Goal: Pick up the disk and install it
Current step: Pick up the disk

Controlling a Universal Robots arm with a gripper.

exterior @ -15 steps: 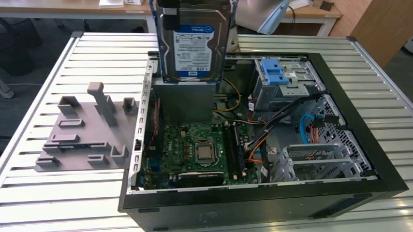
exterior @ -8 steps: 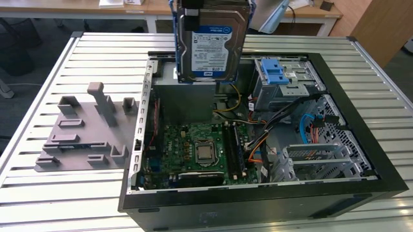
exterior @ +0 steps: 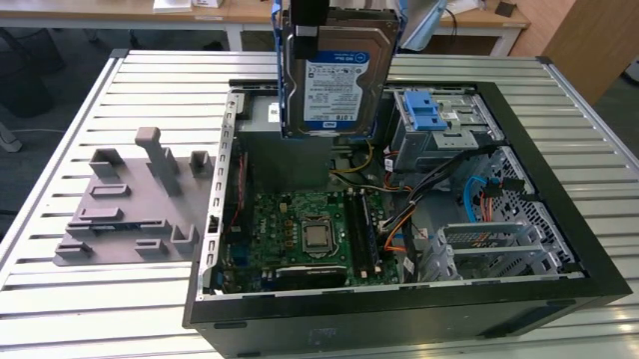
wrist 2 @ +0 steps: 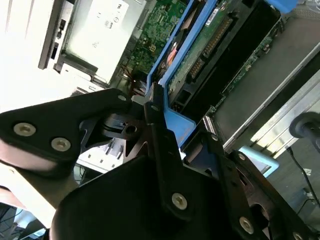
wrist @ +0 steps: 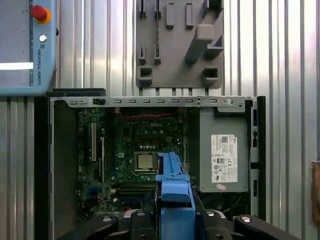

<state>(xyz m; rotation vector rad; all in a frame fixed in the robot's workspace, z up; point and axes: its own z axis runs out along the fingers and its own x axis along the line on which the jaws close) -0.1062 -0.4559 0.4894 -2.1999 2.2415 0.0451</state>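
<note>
The gripper (wrist 2: 179, 122) clamps the disk (exterior: 337, 75): exterior view shows its label (exterior: 333, 93), second wrist view its circuit board (wrist 2: 212, 42)

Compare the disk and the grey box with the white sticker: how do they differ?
The disk hangs upright above the case, held by the gripper; the grey box sits inside the case. The disk has a blue bracket; the grey box has none. Both are rectangular, metal, labelled.
</note>
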